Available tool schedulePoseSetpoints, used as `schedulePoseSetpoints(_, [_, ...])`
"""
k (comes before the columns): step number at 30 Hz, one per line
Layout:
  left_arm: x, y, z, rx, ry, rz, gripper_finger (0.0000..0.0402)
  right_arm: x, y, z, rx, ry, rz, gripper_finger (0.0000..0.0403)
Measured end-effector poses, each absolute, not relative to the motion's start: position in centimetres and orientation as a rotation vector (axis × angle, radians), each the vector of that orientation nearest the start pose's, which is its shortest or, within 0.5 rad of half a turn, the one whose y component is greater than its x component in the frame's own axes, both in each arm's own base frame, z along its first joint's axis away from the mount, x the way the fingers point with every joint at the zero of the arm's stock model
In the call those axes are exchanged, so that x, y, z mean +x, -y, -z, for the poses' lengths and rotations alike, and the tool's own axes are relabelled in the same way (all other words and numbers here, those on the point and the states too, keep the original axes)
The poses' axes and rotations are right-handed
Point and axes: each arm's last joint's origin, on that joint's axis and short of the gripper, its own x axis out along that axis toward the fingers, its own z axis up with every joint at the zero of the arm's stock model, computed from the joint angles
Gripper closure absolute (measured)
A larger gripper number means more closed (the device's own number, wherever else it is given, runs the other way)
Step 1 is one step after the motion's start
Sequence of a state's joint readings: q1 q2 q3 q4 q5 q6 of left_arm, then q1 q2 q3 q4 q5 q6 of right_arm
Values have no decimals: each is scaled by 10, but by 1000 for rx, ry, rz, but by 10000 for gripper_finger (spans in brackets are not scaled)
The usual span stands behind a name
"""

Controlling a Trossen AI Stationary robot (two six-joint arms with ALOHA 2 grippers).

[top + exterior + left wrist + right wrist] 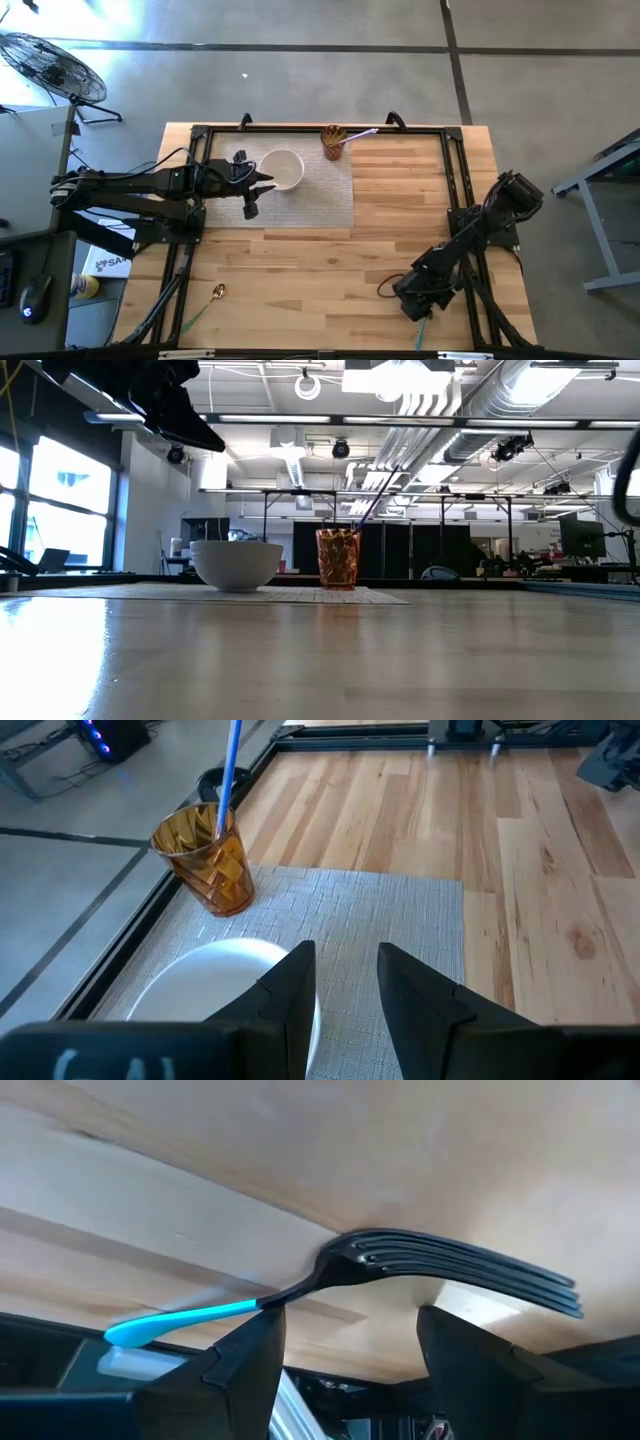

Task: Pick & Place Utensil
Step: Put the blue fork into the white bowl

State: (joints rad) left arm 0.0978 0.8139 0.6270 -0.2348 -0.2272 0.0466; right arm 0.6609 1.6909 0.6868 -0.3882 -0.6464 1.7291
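Wooden counter [300, 270] carries a grey mat [315, 195] with a white bowl [282, 169] and an amber cup [333, 141]. The left gripper [252, 190] hovers beside the bowl, fingers spread. Near the counter's front right corner, the right gripper [345, 1345] straddles a black fork [450, 1270] with a blue handle, fingers spread.

left gripper [345, 982] open | over white bowl [215, 982] | amber cup [204, 857] on mat [400, 920]

A grey concrete floor [300, 70] surrounds the light wooden table [300, 280]; a black floor fan [55, 65] stands upper left.
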Motion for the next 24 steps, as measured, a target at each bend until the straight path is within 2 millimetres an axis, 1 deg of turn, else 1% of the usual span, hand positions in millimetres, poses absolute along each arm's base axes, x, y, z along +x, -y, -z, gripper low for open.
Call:
schedulePoseSetpoints(9, [177, -24, -270, 67, -429, -311, 293, 199, -150, -104, 1179, -1922, 387, 181])
schedulePoseSetpoints(14, [177, -24, -270, 45, -426, -317, 293, 207, -135, -113, 1168, -1799, 383, 181])
schedulePoseSetpoints(18, [177, -24, -269, 44, -426, -316, 293, 212, -124, -121, 1195, -1659, 458, 181])
schedulePoseSetpoints(21, [177, -24, -269, 42, -426, -309, 293, 213, -124, -126, 1282, -1606, 553, 181])
schedulePoseSetpoints(24, [177, -24, -269, 42, -428, -308, 293, 214, -134, -132, 1327, -1611, 573, 181])
